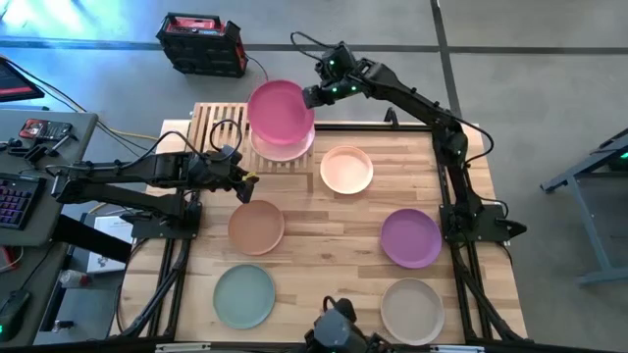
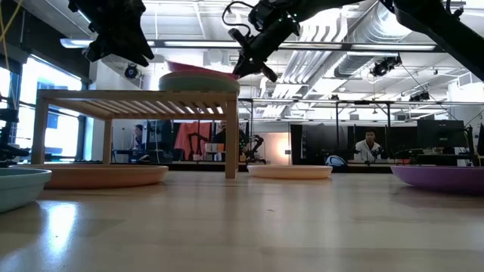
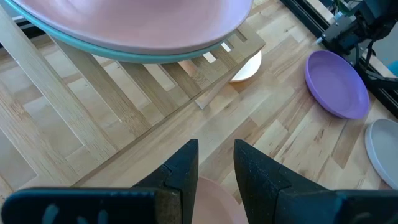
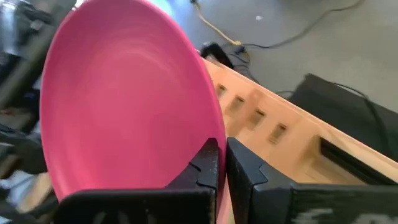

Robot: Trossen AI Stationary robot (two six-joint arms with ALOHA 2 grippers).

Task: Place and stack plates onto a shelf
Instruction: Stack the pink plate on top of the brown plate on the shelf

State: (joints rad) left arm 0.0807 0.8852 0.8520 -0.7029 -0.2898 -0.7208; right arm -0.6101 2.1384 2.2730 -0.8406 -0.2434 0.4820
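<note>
My right gripper (image 1: 312, 96) is shut on the magenta plate (image 1: 280, 111) and holds it over the slatted wooden shelf (image 1: 218, 126) at the table's far edge. A pink plate (image 1: 290, 147) lies on the shelf below it, stacked on a teal plate (image 3: 74, 45). My left gripper (image 1: 247, 178) hovers open and empty in front of the shelf, high above the brown plate's (image 1: 256, 226) far rim. The peach (image 1: 346, 169), purple (image 1: 410, 237), sage green (image 1: 243, 295) and beige (image 1: 412, 311) plates rest flat on the tabletop. My right gripper pinches the magenta plate's rim (image 4: 213, 134) on its right side, between the two fingers (image 4: 208, 165). The fingers come from the table's right, slanting down. The plate is lifted clear above the pink plate.
A black and red case (image 1: 201, 43) sits on the floor beyond the table. A side table with a keyboard (image 1: 15, 201) stands to the left. The shelf's left half (image 1: 211, 123) shows bare slats. People sit in the room behind (image 2: 369, 145).
</note>
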